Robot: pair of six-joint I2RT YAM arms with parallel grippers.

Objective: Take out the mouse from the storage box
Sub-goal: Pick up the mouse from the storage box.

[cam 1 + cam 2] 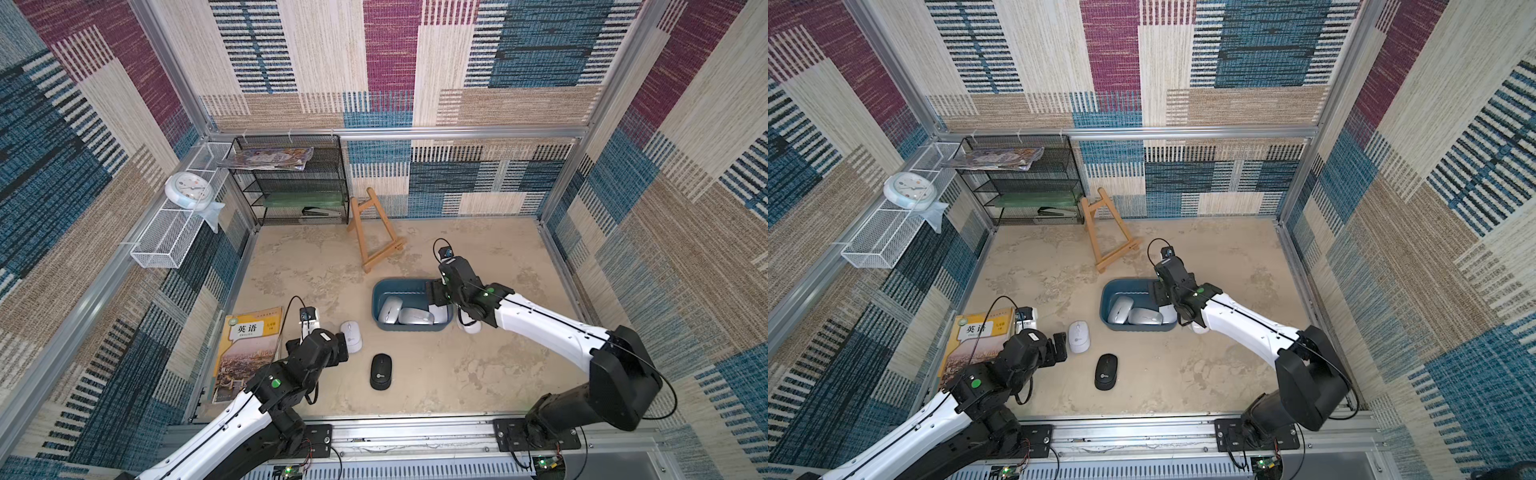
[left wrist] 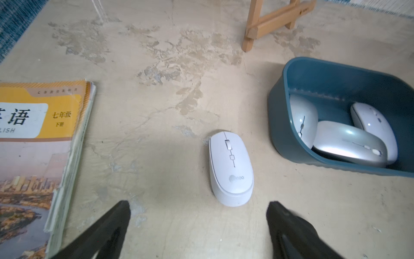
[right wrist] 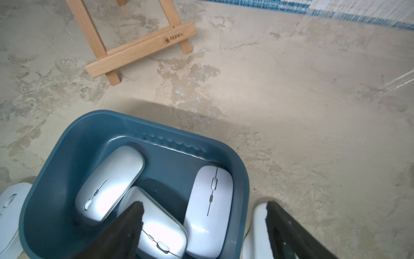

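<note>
I see my left gripper (image 2: 198, 208) spread, empty, near a white mouse (image 2: 230, 168). My right gripper (image 3: 203, 208) gapes over the storage box (image 3: 74, 143) rim.

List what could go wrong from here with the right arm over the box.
1. The right tool stands open above the box. Lowering it here may knock the wall and tip the box.
2. The three mice lie packed together, so lifting one may drag another.

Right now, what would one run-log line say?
left gripper open near white mouse | right gripper open at storage box rim | three mice inside
</note>
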